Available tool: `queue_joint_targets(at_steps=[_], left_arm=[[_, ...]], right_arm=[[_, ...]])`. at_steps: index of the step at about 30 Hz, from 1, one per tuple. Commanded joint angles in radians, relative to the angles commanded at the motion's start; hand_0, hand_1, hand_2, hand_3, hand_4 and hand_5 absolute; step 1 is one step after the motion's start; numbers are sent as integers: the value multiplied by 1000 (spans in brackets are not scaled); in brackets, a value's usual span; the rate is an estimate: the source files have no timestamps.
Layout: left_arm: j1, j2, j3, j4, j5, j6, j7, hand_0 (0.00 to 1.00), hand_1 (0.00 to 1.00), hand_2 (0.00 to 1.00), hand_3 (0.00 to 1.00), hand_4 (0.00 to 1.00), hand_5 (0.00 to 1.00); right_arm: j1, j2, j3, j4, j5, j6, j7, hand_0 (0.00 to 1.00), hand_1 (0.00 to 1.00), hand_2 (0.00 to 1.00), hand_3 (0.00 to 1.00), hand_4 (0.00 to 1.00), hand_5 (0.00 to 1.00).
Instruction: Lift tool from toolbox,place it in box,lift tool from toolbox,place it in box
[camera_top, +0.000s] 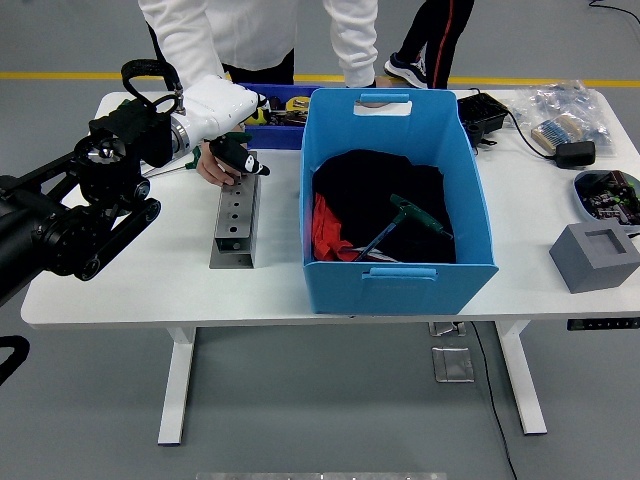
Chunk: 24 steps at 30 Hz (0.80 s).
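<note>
A grey metal tool rack with a row of holes stands left of the big blue box. My left hand, black on a white forearm, hangs over the rack's far end. A green tool handle shows just behind it, and whether my hand touches that handle is hidden. A person's hand rests at the same end of the rack, right beside mine. Inside the box, a green T-handle tool lies on black and red cloth.
A dark blue tray of tools sits behind the rack. On the right stand a grey foam block, a bowl of parts, a black adapter and a black case. A person in white sleeves leans over the far edge.
</note>
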Motion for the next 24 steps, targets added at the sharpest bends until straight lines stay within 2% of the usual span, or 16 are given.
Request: queue_joint_targets(at_steps=[5,6,9,11,12,17,18,23,24], left_arm=[[45,8,-61,-30,14,17,50,572,645,701,783,998,463],[62,9,-86,-44,13,33,70,410,551,618,802,998,464],[113,10,-160,-86,-42,87,136,410,551,618,802,998,464],[145,10,-202,-111,-120,122,181,410,551,618,802,998,464],[163,10,-223,-126,-166,141,207,299,420,494,730,894,472],[227,11,-271,-180,-374,205,291,299,420,494,730,894,472],[235,11,-275,-187,-410,214,299,291,419,506,714,853,478],[272,11,-271,-212,-631,290,343,291,419,506,714,853,478],[276,12,-267,-213,-670,304,348,290,424,534,722,821,512]], right_arm=[[-2,2,7,0,-9,0,-3,621,615,700,540,803,584],[-2,2,8,0,-11,0,-3,621,614,701,540,801,583],[-4,3,13,0,-14,0,-3,621,614,701,540,801,583],[-5,4,15,0,-15,0,-3,621,614,701,540,801,583],[-5,4,16,0,-17,0,-3,623,614,701,540,799,582],[-6,5,20,0,-22,0,-3,623,614,701,540,799,582],[-6,5,20,0,-23,0,-3,622,615,701,540,799,582],[-4,5,19,0,-17,-1,-1,622,615,701,540,799,582],[-4,5,18,0,-15,-1,0,622,615,700,539,797,582]])
